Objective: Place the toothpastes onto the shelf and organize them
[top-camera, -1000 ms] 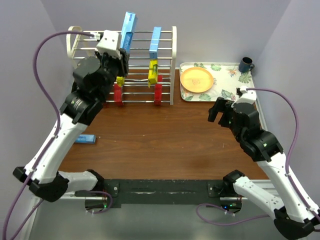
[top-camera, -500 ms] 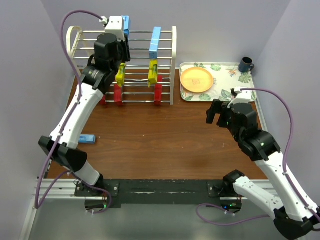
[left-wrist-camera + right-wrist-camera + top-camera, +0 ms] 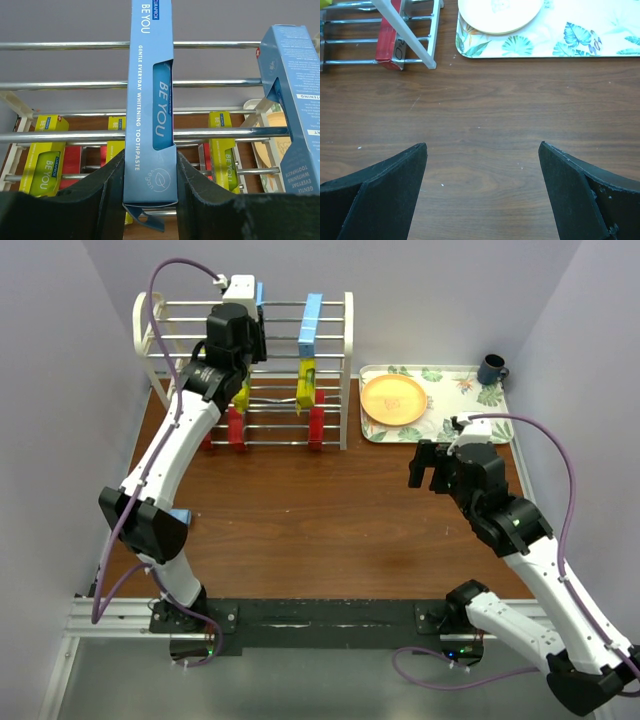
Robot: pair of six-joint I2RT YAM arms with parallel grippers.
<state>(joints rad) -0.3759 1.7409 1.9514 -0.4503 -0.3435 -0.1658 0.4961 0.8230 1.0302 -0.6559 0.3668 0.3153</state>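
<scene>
Light is soft and even across the top view, bright from above, and the table [image 3: 300, 520] carries only faint, blurry shadows beneath the arms. The walls lean outward at the frame edges, a wide-lens bend. Over on the left wrist, print on the light blue carton [image 3: 150, 100] reads crisp, and the shelf [image 3: 75, 85] bars catch thin white glints. On the right wrist, the wood grain is sharp, while the near black fingers [image 3: 375, 195] sit dark and nearly featureless.

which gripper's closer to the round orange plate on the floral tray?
Right. The open right gripper hovers just in front of the round orange plate. The left gripper is away at the white wire shelf, shut on a light blue toothpaste carton.
</scene>
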